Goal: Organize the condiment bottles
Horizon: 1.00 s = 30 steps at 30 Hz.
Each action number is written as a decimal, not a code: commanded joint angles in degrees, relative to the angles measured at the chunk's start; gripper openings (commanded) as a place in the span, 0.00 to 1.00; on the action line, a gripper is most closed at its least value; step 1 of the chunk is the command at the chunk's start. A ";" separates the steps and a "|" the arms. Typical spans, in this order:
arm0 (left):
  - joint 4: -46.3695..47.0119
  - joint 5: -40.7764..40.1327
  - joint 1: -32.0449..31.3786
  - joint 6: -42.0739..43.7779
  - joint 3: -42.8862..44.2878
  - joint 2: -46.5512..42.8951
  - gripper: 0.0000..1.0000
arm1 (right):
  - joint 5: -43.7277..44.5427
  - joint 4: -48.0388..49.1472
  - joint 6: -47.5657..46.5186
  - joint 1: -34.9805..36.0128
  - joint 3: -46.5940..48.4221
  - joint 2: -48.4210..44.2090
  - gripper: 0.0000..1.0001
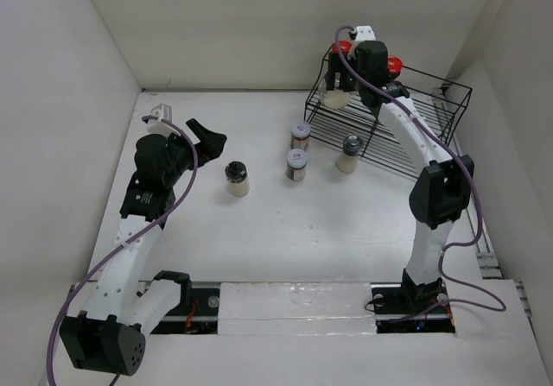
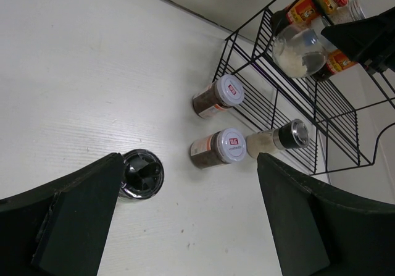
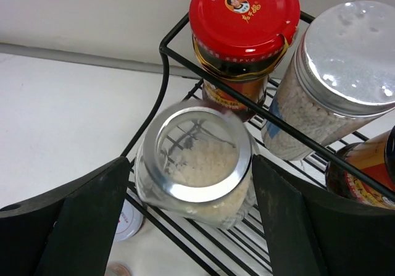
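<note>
Glass jars, four on table, four at rack

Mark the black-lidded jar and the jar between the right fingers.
black-lidded jar (image 2: 141, 173): left wrist view, on its lid.
pale jar (image 3: 196, 155): right wrist view, centre of its silver-rimmed top.

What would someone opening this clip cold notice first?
The right gripper reaches over the black wire rack at the far right, open around a pale-filled jar beside a red-lidded jar. Four more jars stand on the table, the black-lidded jar nearest the open left gripper.
</note>
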 commanded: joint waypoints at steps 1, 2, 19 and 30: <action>1.25 0.82 0.32 0.89 1.77 -0.96 0.86 | 0.68 3.20 0.39 0.12 2.46 -1.52 0.86; 1.25 0.82 0.32 0.89 1.77 -0.96 0.86 | 0.69 3.20 0.39 0.12 1.68 -1.53 0.87; 1.86 2.31 0.32 0.37 1.77 0.18 0.86 | 15.89 17.16 1.70 5.04 -36.90 -27.54 0.78; 3.18 4.25 0.32 -0.25 1.24 1.32 0.84 | 15.63 17.17 5.14 7.77 -53.26 -30.00 0.99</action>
